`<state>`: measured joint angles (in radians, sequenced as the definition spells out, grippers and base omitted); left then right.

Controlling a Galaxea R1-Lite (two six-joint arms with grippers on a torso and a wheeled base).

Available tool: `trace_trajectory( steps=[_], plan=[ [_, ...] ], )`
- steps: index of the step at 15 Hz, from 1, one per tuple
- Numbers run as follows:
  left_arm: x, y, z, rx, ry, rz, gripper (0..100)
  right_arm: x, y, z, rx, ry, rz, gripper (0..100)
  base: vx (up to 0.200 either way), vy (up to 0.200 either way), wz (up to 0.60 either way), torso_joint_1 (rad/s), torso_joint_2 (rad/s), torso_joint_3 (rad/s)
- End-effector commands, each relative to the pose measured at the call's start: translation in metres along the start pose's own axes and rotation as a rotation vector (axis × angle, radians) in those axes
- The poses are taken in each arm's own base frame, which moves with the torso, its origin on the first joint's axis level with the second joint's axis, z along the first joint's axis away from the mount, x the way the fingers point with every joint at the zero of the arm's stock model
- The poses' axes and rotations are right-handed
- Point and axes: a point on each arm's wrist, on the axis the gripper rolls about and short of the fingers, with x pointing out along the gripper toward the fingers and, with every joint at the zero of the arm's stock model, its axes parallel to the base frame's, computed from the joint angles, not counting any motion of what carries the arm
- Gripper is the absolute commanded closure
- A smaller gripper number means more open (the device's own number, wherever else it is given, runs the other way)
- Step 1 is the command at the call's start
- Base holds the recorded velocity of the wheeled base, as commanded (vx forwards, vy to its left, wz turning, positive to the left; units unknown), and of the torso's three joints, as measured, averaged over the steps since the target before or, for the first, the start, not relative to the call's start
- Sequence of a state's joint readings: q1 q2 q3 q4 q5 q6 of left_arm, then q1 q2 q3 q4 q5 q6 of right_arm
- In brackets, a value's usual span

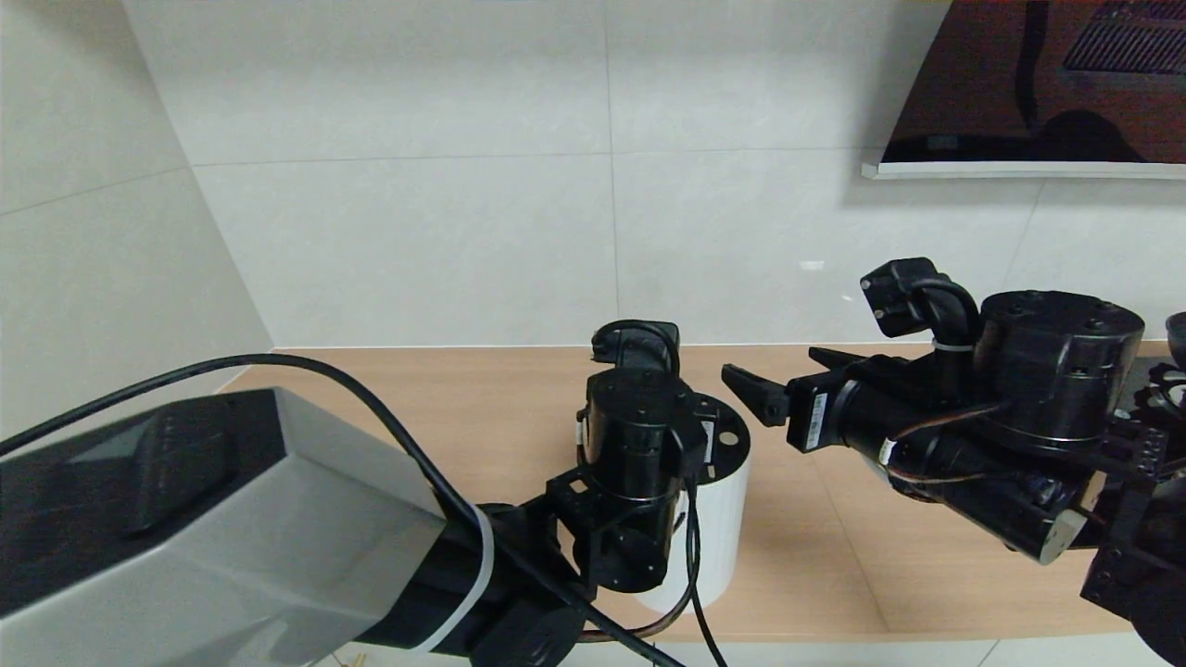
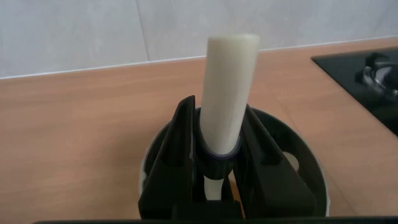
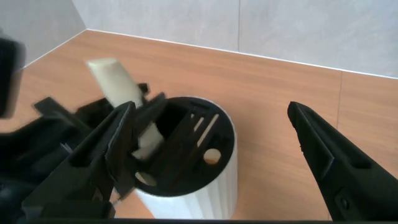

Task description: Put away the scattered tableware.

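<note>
Left gripper (image 2: 219, 127) clamped on a cream utensil handle (image 2: 231, 68).
Its lower end is inside the white holder (image 3: 186, 193); right gripper (image 1: 771, 366) spread apart beside it.

left gripper (image 2: 218, 118) clamps cream handle (image 2: 229, 81) over holder (image 2: 309, 167).

A light-brown wooden countertop (image 1: 445, 408) runs along the foot of the white tiled wall. A white ribbed cylindrical utensil holder with a black slotted top (image 1: 725, 528) stands upright on it, near the front edge. A thin seam crosses the wood just right of the holder. Farther right, well apart, a glossy black cooktop (image 2: 367, 71) sits flush in the counter.
</note>
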<state>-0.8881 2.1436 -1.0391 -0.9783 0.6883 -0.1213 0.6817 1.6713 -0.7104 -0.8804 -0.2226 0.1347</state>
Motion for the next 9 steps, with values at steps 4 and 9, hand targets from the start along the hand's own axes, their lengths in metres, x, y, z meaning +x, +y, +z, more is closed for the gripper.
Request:
trace_trajectory(
  steps=[4, 9],
  plan=[
    [0.0017, -0.0009, -0.0047, 0.006, 0.007, 0.001, 100, 0.0, 0.0002, -0.0007, 0.0, 0.002, 0.001, 0, 0.0, 0.0, 0.0, 0.0, 0.0, 0.0],
    [0.0006, -0.0003, -0.002, 0.0, 0.002, 0.001, 0, 0.0003, 0.0002, -0.0011, -0.001, 0.004, 0.001, 0, 0.0, 0.0, 0.0, 0.0, 0.0, 0.0]
  ],
)
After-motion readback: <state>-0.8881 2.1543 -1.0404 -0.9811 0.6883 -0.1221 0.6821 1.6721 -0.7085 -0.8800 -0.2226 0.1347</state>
